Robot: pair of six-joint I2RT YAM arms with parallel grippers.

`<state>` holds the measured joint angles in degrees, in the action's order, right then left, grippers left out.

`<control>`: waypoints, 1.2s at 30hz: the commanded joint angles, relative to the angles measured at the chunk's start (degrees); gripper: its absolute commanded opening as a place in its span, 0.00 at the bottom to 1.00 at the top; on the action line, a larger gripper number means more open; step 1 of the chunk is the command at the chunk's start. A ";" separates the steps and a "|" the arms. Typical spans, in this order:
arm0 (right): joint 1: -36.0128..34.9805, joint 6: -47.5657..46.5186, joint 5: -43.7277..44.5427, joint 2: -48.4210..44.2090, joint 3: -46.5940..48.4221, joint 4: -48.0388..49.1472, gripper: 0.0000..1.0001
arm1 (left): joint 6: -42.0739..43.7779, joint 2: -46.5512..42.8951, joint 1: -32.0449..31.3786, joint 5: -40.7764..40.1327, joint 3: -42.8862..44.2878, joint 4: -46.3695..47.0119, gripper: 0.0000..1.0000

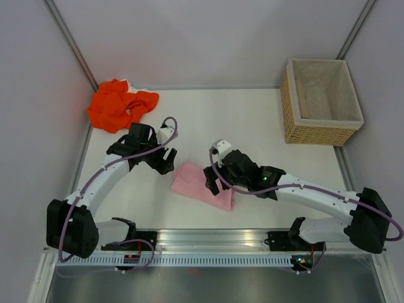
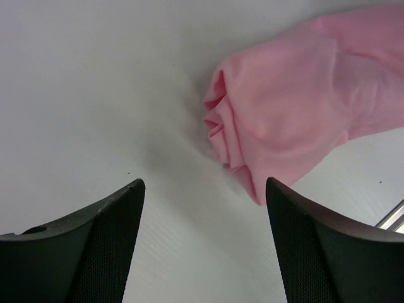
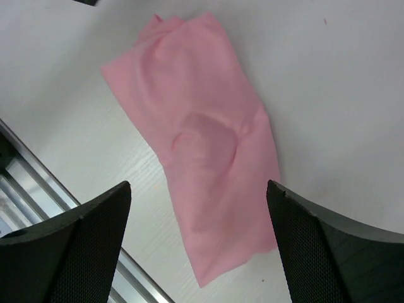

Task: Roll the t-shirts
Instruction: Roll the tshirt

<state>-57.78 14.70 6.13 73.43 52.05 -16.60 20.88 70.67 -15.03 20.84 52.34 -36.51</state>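
**Left arm** [image 1: 92,189]: white tubular links, black joint housings, and a bulky black left base block [image 1: 71,228]. A purple left cable [image 1: 103,168] runs outside the links from base to wrist and loops free near the wrist.

**Right arm** [image 1: 328,201]: same build, with a black right base block [image 1: 369,221] and a purple right cable [image 1: 303,185]. A small green light [image 1: 264,178] shows on its black forearm housing.

**Left gripper** [image 2: 203,186] and **right gripper** [image 3: 199,189]: each has two broad black fingers [image 3: 88,246] that taper to rounded tips. The inner faces are finely dimpled.
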 commanded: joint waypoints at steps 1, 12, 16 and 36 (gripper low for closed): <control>4.15 14.81 -1.47 -4.49 -10.11 0.95 0.92 | -6.64 1.39 -4.64 0.17 -0.83 8.99 0.82; 14.36 20.99 -14.55 -7.34 -24.97 21.59 0.93 | -9.98 14.05 -6.95 0.68 -0.74 16.91 0.82; 15.94 21.07 -16.76 -4.62 -27.61 26.17 0.89 | -10.16 17.20 -6.95 3.85 -0.83 17.97 0.79; 23.32 20.11 -31.78 7.87 -25.25 37.78 0.00 | -7.26 17.04 -3.00 17.21 -0.31 13.58 0.02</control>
<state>-35.90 34.81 -21.63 80.47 23.62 17.50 12.97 90.26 -20.36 33.82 50.92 -22.35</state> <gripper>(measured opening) 0.053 0.034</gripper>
